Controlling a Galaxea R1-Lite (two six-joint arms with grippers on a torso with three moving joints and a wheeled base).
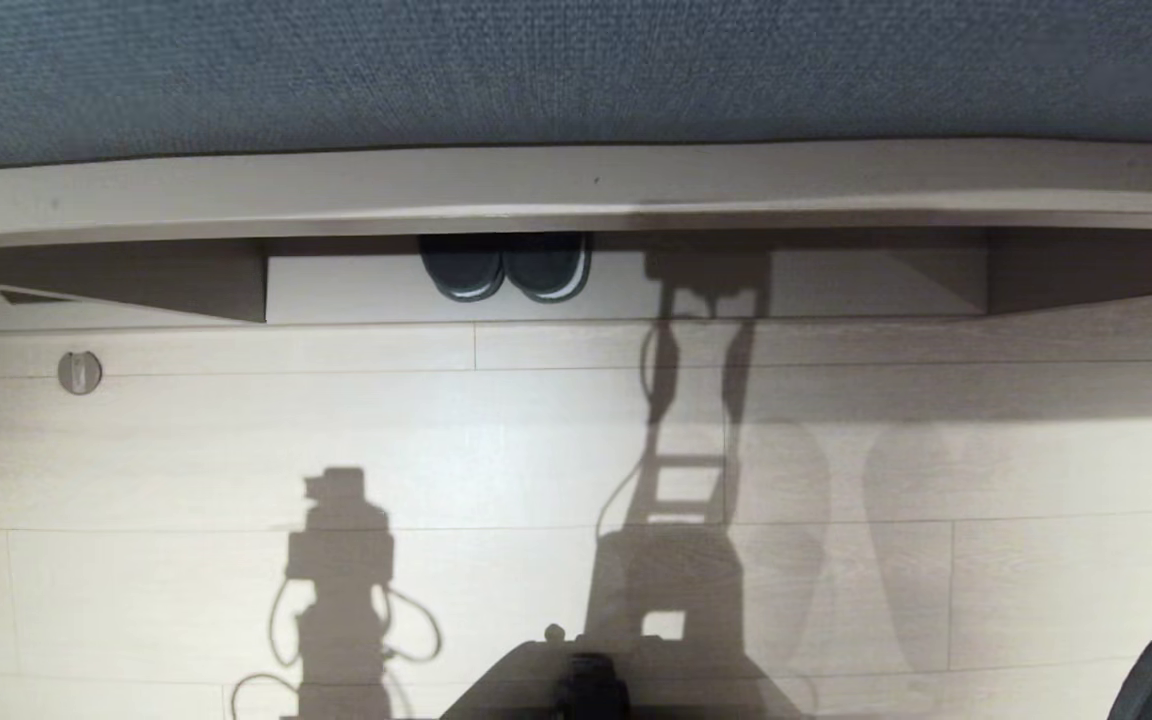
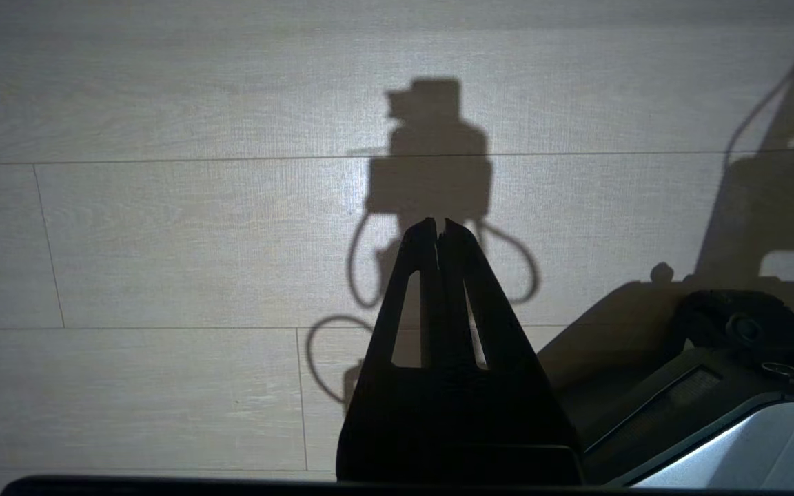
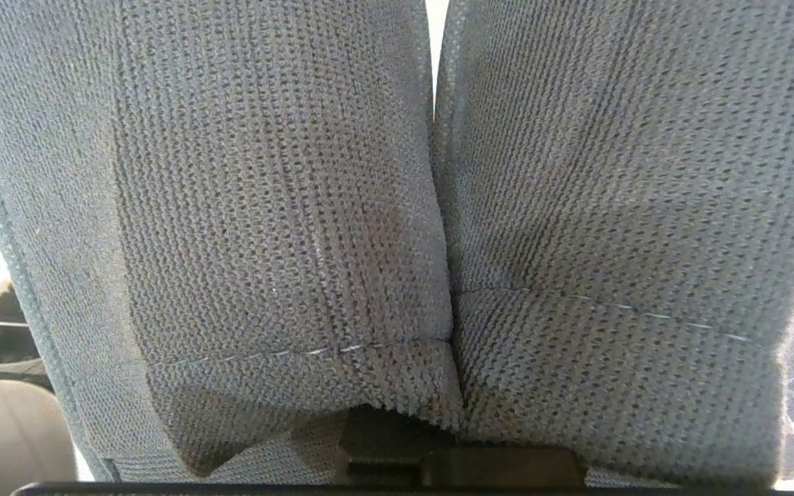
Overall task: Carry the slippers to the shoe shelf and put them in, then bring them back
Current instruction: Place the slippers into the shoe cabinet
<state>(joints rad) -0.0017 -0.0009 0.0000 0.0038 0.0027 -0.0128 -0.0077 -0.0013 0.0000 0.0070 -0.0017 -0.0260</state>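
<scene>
Head view: the camera is looking down at a pale plank floor (image 1: 536,450) with the shoe shelf (image 1: 636,285) running across at twelve o'clock, a low cubby under a long ledge. A darker pair with white sole edges (image 1: 504,266) is sitting inside it, just left of centre; these are not the task's pair. To the right of them the cubby floor is showing only shadow. A small round floor fitting (image 1: 79,372) is lying at about nine o'clock. Neither arm is appearing here, only their shadows on the planks and the robot's base (image 1: 576,680) at six o'clock.

Left wrist view: the left claw (image 2: 440,231) is hanging over bare floor with its fingers pressed together and nothing between them. It is looking idle.

Right wrist view: the slippers (image 3: 287,227) are filling nearly the whole frame, two grey woven surfaces pressed side by side, with a stitched seam crossing each. The right claw (image 3: 397,448) is showing only as a dark part at six o'clock beneath the fabric, and it is clamping narrowly on the pair.

Judging from this, the carry is under way and near its end: the robot is facing the shelf with the slippers in hand, but they are not in the cubby yet. Setting them in, taking them out again and bringing them back are all remaining.
</scene>
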